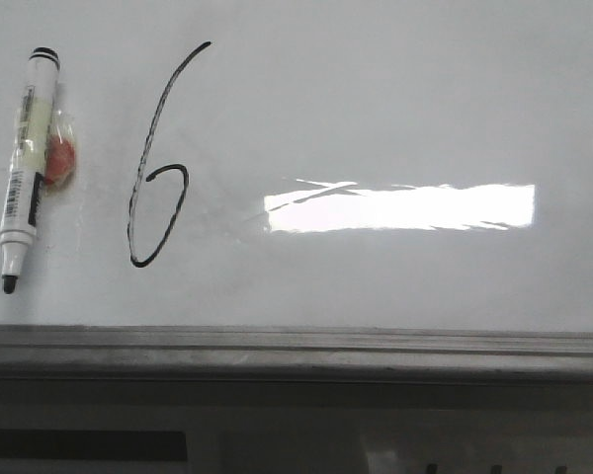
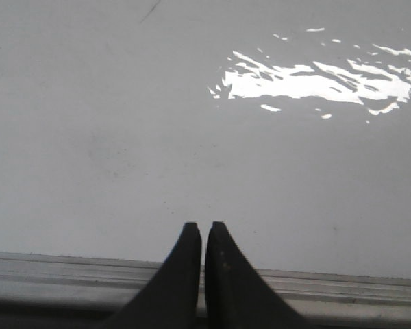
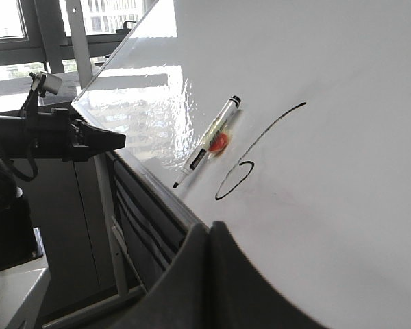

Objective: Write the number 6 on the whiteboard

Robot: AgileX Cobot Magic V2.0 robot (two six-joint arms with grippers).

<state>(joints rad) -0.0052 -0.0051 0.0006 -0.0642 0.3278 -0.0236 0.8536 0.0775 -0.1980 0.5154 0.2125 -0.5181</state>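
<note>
Landmark: the number 6 (image 1: 158,158), drawn in black on the whiteboard (image 1: 405,109).

- Left of the 6: a marker (image 1: 26,168) is lying uncapped on the board, tip toward the grey edge strip (image 1: 296,348), long axis running nearly parallel to the 6's stem. A small red-orange object (image 1: 59,158) is sitting against its barrel, between marker and digit; what it is cannot be told.
- The 6 itself: long thin stem leaning right at the top, small oval loop closing low. It is reading as a finished figure, so the task is looking done.
- Right of the 6: a bright strip of glare (image 1: 400,207) is reflecting off bare board.
- Left gripper (image 2: 203,229): fingers are pressing together, holding nothing, hanging over the edge strip with blank board ahead.
- Right gripper (image 3: 209,229): fingers are meeting with no gap, also holding nothing, sitting off the board's near edge. The 6 and marker are lying ahead of it, up the board.
- Judgement: neither arm is touching marker or board. The left arm's distance cannot be told.
</note>
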